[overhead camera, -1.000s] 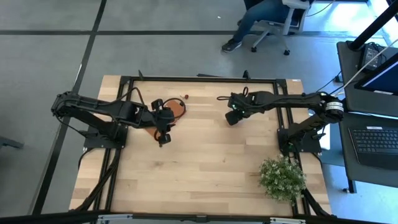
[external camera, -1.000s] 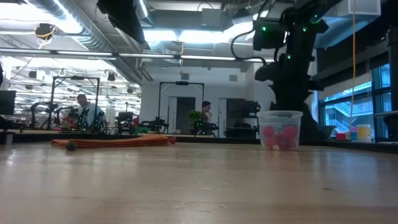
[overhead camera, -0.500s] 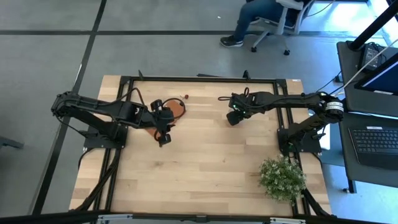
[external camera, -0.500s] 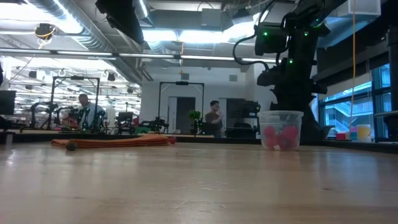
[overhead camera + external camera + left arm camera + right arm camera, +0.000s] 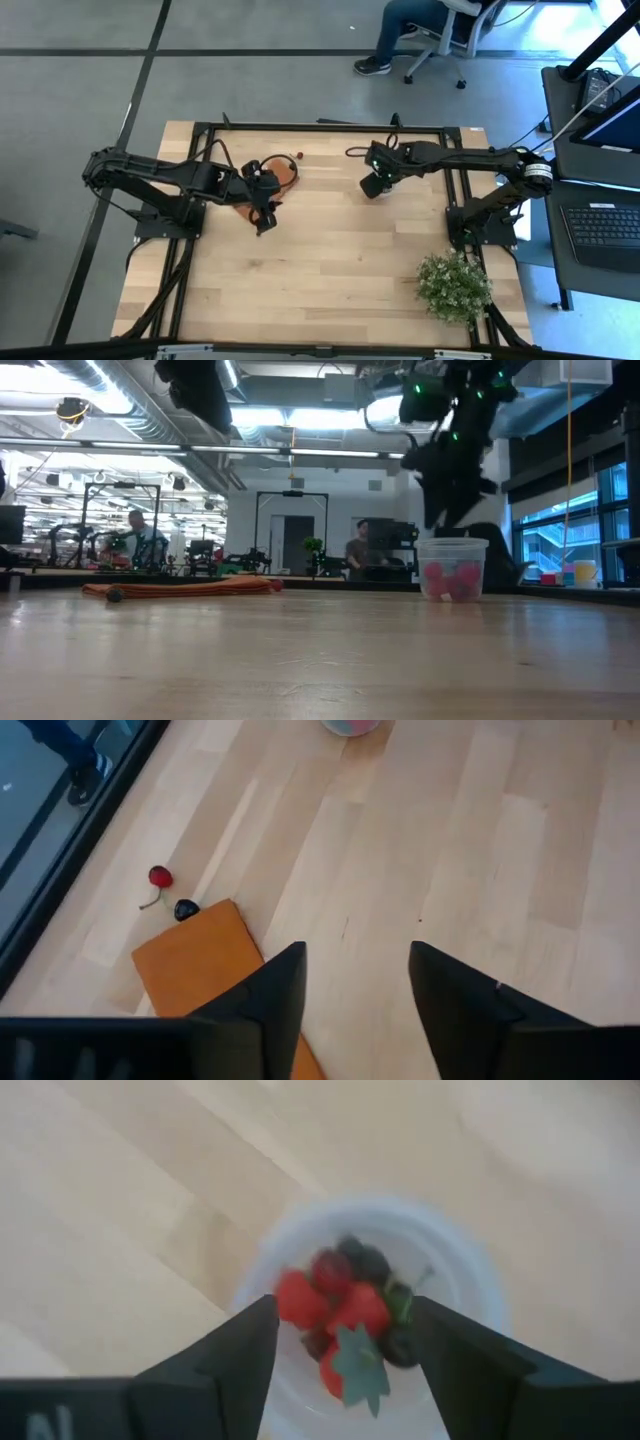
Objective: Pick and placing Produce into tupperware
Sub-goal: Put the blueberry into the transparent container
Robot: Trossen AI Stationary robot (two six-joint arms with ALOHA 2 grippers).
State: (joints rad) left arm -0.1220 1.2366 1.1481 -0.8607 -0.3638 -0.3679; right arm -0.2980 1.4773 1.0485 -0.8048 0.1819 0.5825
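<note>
With its jaws spread wide and empty directly above the plastic cup [image 5: 375,1315] of berries [image 5: 345,1315] on the counter [image 5: 330,250], the right gripper [image 5: 345,1345] could tip it if it descends off-centre.

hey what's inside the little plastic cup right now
The cup holds a pile of berries: red strawberry-like ones with green tops, plus dark ones. Whatever lies beneath the pile is hidden. The right end effector hovers open above it.

bright, even overhead light – ceiling strips glare in the low view; the right wrist view is blurred.
</note>
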